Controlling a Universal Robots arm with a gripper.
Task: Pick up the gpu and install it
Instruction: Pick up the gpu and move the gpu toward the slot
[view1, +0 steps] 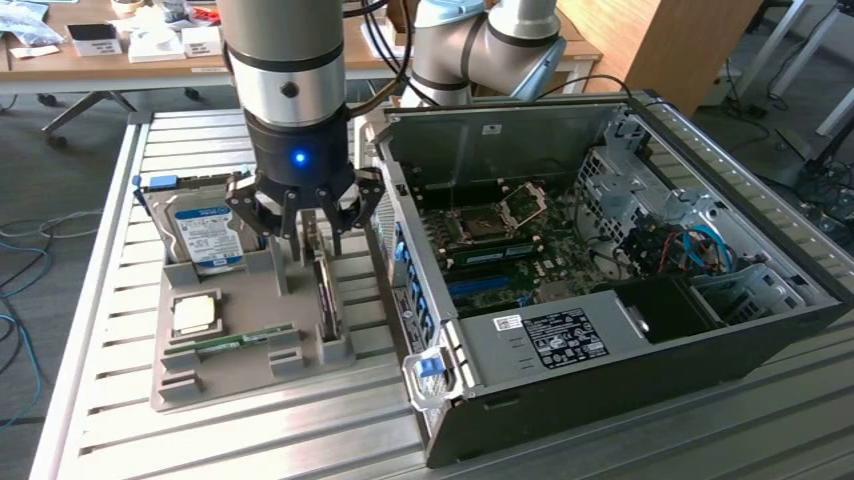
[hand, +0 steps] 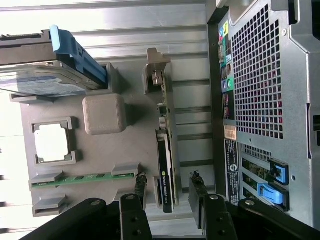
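Hovering over the parts tray: black multi-finger gripper (view1: 311, 238) on the silver-and-black arm, jaws spread wide, nothing in them. In the wrist view the gripper (hand: 168, 177) has one finger on either side of the card, apart from it, no contact seen.

Task item: gpu (view1: 324, 295), thin green board w/ dark face and silver end bracket, stands on edge in a slot of the grey plastic tray (view1: 227, 395). Wrist view shows the gpu (hand: 166, 145) seated lengthwise between the holder posts, bracket end away from the fingers.

Progress, my read: early. Approach lined up, grasp not made, card not lifted, install not begun. Both pick and seating are left.

Around it:
- silver hard drive w/ blue-white label (view1: 207, 238), upright in tray, near the gripper on the exterior view's left.
- square silver CPU chip (view1: 196, 315), flat in own pocket, and narrow green RAM stick (view1: 240, 343), on edge in slotted holders.
- open dark-grey PC tower (view1: 747, 300) lying on its side, just beside the tray; green motherboard (view1: 514, 250) exposed.

In the way, likely: tower's side wall stands betw. tray and board. Hard drive close to outer fingers. Bundle of blue/orange cables (view1: 687, 250) inside the case, apart from the slots.
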